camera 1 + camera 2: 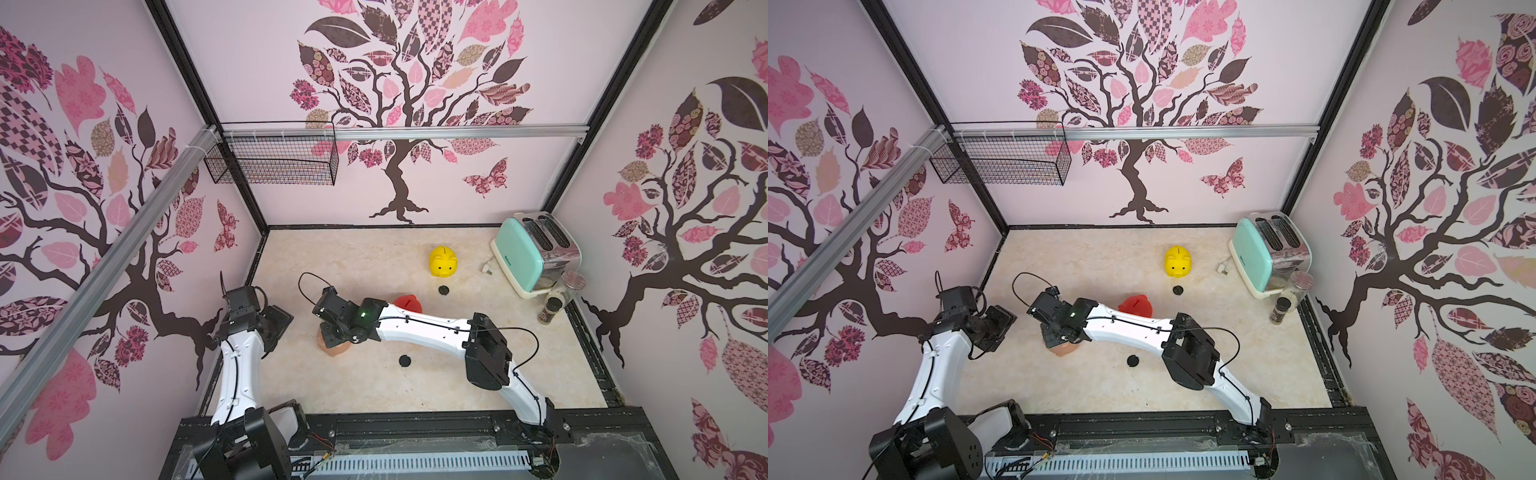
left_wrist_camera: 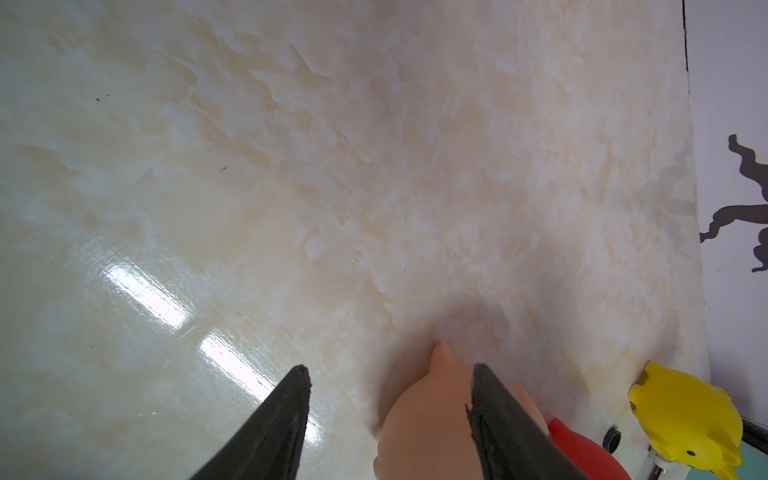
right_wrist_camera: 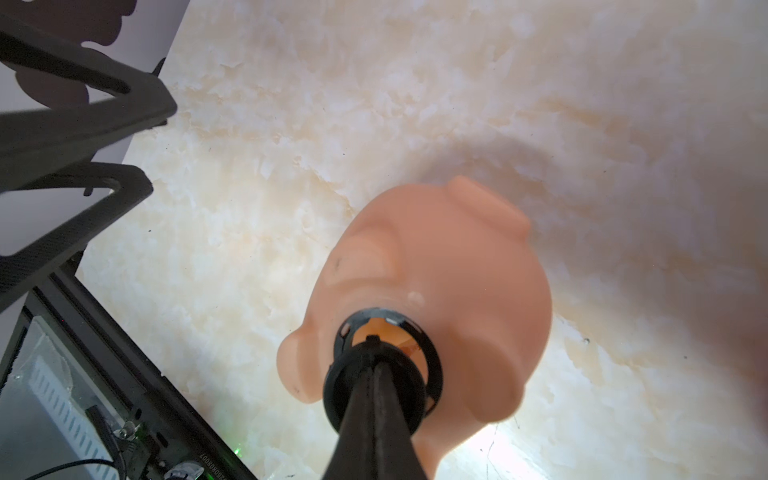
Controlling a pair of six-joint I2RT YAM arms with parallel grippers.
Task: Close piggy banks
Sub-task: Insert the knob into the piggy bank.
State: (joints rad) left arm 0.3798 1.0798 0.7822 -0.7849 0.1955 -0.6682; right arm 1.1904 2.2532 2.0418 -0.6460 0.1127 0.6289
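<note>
On table [image 1: 374, 257], near left: right gripper [image 3: 372, 349] clenched on plug [image 3: 336, 386] at peach pig's [image 3: 457, 270] belly hole; left gripper [image 2: 390, 368] released, empty.

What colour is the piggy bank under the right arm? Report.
Peach-pink; the piggy bank shows best in the right wrist view, black plug at its hole.

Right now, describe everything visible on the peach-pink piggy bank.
The peach-pink piggy bank is glossy, smooth plastic, lying belly-up on the marble-look table, legs raised. Its round belly hole is partly open, showing an orange inside. The right tool, shut on a black plug, holds it against the hole. In both top views the right arm hides most of it.
</note>
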